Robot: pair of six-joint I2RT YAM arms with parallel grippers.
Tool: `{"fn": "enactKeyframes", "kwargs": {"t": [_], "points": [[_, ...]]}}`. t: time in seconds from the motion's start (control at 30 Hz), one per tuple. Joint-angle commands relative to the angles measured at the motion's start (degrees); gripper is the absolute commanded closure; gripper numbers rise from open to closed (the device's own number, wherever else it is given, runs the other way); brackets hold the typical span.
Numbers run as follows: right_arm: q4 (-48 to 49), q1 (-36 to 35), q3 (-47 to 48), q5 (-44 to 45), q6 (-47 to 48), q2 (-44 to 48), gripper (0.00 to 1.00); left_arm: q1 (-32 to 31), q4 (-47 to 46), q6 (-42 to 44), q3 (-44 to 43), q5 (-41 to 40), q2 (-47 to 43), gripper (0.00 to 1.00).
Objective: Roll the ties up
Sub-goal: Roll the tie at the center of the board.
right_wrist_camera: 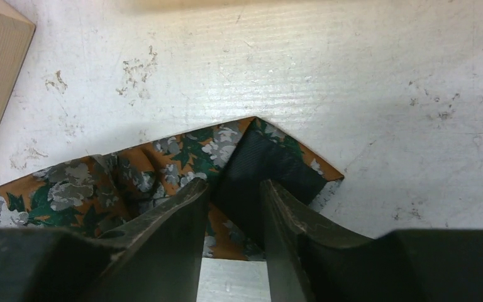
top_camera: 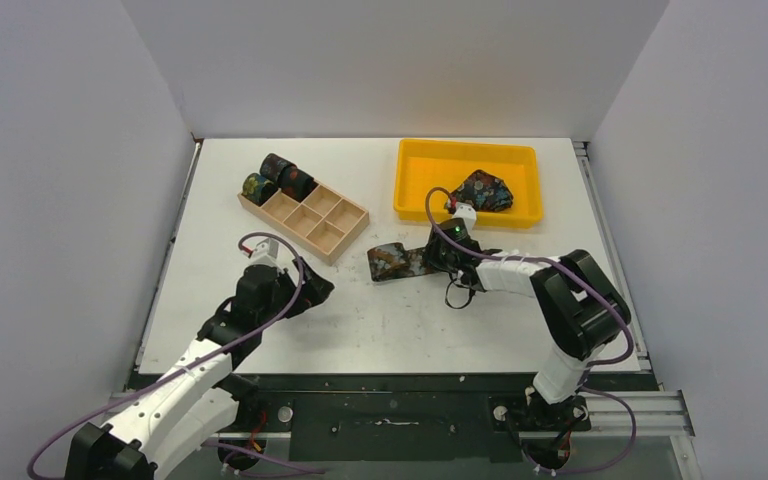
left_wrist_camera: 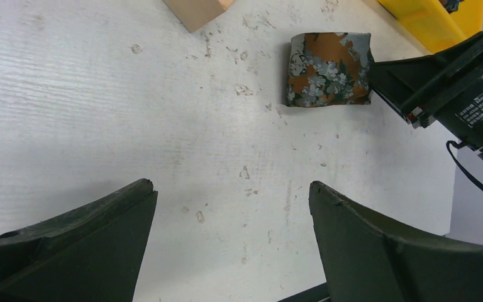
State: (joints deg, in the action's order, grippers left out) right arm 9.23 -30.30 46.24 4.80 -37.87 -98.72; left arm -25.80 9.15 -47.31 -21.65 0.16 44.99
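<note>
While I look down from above, the left gripper (top_camera: 310,290) hangs over the white table (top_camera: 410,330) left of centre; the right gripper (top_camera: 425,258) sits mid-frame at the right end of a rust-orange necktie (top_camera: 392,262) printed with grey and green leaves. It lies on the table between the light wooden compartment box (top_camera: 322,228) and the yellow plastic tray (top_camera: 415,195); three dark rolled ties (top_camera: 278,178) sit at the box's upper-left end; a dark patterned bunched tie (top_camera: 485,190) lies in the tray.

From the left wrist, the two dark fingers stand wide apart, holding nothing, with bare table between them; the necktie shows at top centre as a short folded bundle, the right gripper's black body against its right edge.

From the right wrist, the fingers are only narrowly parted, table showing through the gap at the bottom; their tips lie over the necktie's pointed end, where dark lining shows; the box corner is at upper left.
</note>
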Motion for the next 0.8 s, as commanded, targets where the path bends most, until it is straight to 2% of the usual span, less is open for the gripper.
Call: {"fn": "enactKeyframes", "kwargs": {"t": [0.0,0.03,0.07,0.2,0.37,0.6,0.7,0.77], "points": [[-7.61,0.53,1.57,2.59,1.83,3.06,0.59,-0.32,3.95,2.56,-4.75,-5.63,-2.00,0.05],[-8.25,0.57,2.02,2.59,2.11,4.29,0.56,-0.23,4.03,2.37,-4.80,-5.90,-2.28,0.00],[-8.90,0.53,2.52,2.44,2.36,5.41,0.55,-0.23,3.44,1.69,-4.66,-5.82,-2.57,0.03],[-9.74,0.39,3.90,-0.78,2.94,8.28,0.53,0.87,-3.50,-3.19,-1.97,-3.01,-2.64,0.04],[-10.52,0.41,8.01,-3.45,3.86,5.94,0.53,1.48,-15.50,-4.85,0.82,5.28,0.70,0.03],[-10.50,0.79,14.13,-4.33,2.62,0.35,0.54,-2.66,-14.93,-2.27,-2.20,5.57,8.10,0.00],[-7.45,2.10,11.89,-10.34,0.11,0.54,0.52,-2.94,-17.11,-2.51,-2.36,6.83,10.30,0.00],[-3.57,3.24,8.47,-14.15,-2.37,2.09,0.48,-2.98,-18.73,-2.57,-2.95,7.93,11.99,0.02]]}}
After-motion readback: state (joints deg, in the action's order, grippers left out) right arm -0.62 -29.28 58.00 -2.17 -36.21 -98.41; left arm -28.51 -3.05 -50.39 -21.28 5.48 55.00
